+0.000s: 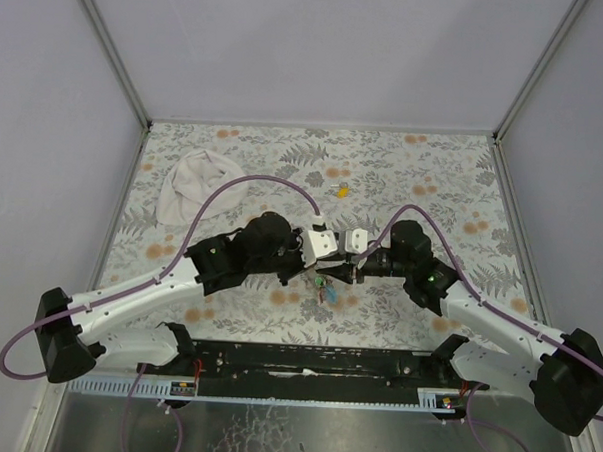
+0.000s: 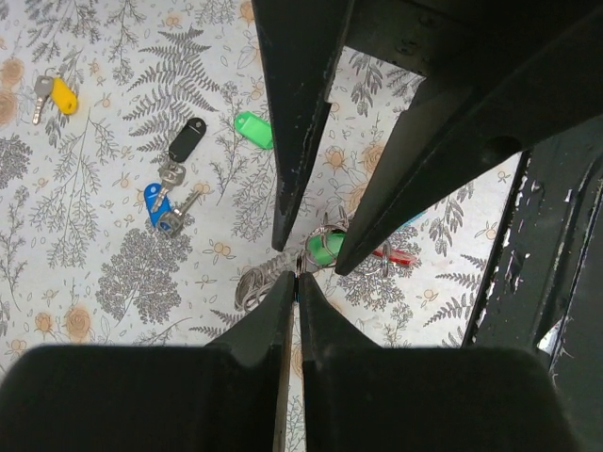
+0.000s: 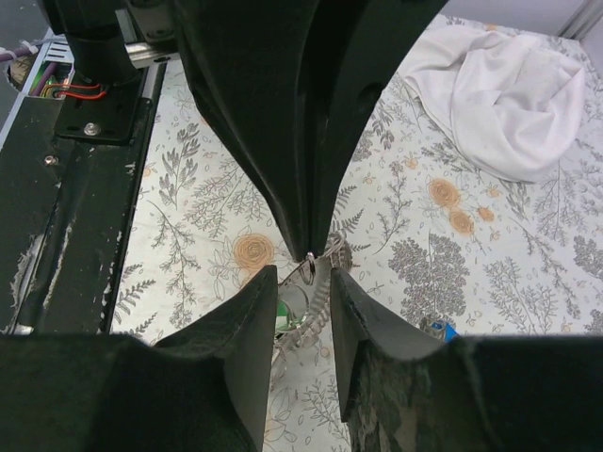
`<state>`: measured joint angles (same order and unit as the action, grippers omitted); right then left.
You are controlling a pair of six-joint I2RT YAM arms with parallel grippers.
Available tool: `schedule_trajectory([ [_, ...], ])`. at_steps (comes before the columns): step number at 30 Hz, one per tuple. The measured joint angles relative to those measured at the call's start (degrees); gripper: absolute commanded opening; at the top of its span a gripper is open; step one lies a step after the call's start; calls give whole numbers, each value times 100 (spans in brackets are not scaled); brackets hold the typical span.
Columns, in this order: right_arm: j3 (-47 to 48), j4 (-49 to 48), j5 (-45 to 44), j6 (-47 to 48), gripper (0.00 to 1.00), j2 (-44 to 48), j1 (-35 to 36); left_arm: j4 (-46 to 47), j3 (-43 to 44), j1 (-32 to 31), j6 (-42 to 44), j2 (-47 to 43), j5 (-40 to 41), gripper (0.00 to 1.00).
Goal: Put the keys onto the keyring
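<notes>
While both arms reach to the middle of the flower-print table [image 1: 434,172], note that the left arm [image 1: 138,299] and right arm [image 1: 488,319] meet tip to tip midway between their bases. You see the white cloth [image 1: 195,186] bunched at the far left, well apart from the work. The keyring [image 2: 254,287] hangs above the table from the left fingertips, its grey coil running left and its red bit [image 2: 396,254] to the right. Left gripper [image 2: 297,278]: clenched, tips pinched on a thin metal ring of the keyring. Right gripper [image 3: 301,278]: released, fingers spread to either side of that ring and coil; you cannot tell if they touch it. A green piece [image 2: 325,248] sits between the right fingers; whether it is a key is unclear. Loose on the table, left of the keyring: green key [image 2: 252,129], black key [image 2: 186,141] beside it, blue key [image 2: 154,202] just below the black one. Yellow key [image 2: 61,94] lies farthest off, alone.
</notes>
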<state>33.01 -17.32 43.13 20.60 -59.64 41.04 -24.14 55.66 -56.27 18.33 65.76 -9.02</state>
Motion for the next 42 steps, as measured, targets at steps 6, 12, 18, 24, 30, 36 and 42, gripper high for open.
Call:
schedule_trajectory([
  [6, -15, -232, 39, -17, 30, -87, 0, -90, 13, -2, 0, 22, 0, 0],
  [12, -15, -393, 334, -96, 25, -328, -22, -238, 24, 9, 0, 17, 9, 0],
  [18, -15, -452, 487, -118, 25, -424, -28, -319, 24, 13, -2, 7, 4, 0],
  [24, -20, -654, 415, -247, 29, -492, -31, -293, 24, 4, 7, -26, -15, 0],
  [30, -284, -957, 131, -457, 27, -487, -20, -249, 24, -28, 66, -39, -81, 0],
  [36, -299, -1016, 201, -540, 25, -531, -20, -249, 24, -28, 72, -42, -109, 0],
  [42, -299, -1043, 308, -601, 20, -568, -20, -249, 24, -28, 74, -39, -107, 0],
])
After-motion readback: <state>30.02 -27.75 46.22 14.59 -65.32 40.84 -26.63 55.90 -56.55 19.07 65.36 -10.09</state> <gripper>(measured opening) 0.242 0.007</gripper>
